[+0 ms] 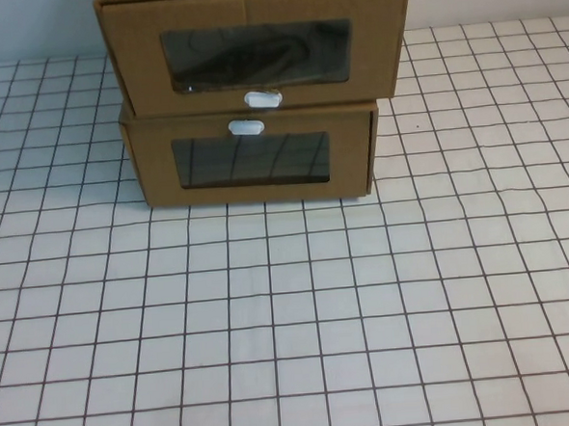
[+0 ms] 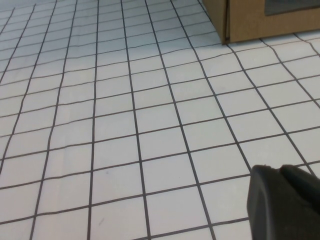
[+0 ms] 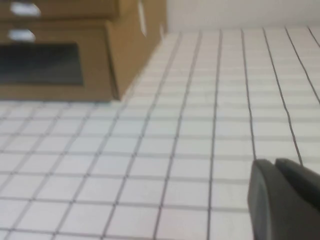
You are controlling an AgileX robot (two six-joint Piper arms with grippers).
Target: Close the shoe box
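Near edge of the white grid-lined tablecloth [image 1: 293,348]: bare squares, no arm in the high view. The left gripper [image 2: 285,202] shows only as a dark tip in its wrist view, hovering over the cloth toward the near left, well apart from the boxes; the right gripper [image 3: 285,200] likewise, toward the near right. Whether either pair of jaws is released or clenched, cannot tell.

Far edge, slightly left of centre: two brown cardboard drawer boxes, stacked. The lower cardboard box [image 1: 252,157] carries its white tab above its window. On top sits the shoe box [image 1: 255,46], brown cardboard, clear rectangular window, small white pull tab [image 1: 263,99] below it. Its drawer front appears to stand proud toward the near edge, overhanging the lower front.

Handling, as a judgement: light, fairly stiff cardboard, window film fragile. Best pushed flat on the cardboard border beside the window, not on the film; a hard shove may slide the whole stack.
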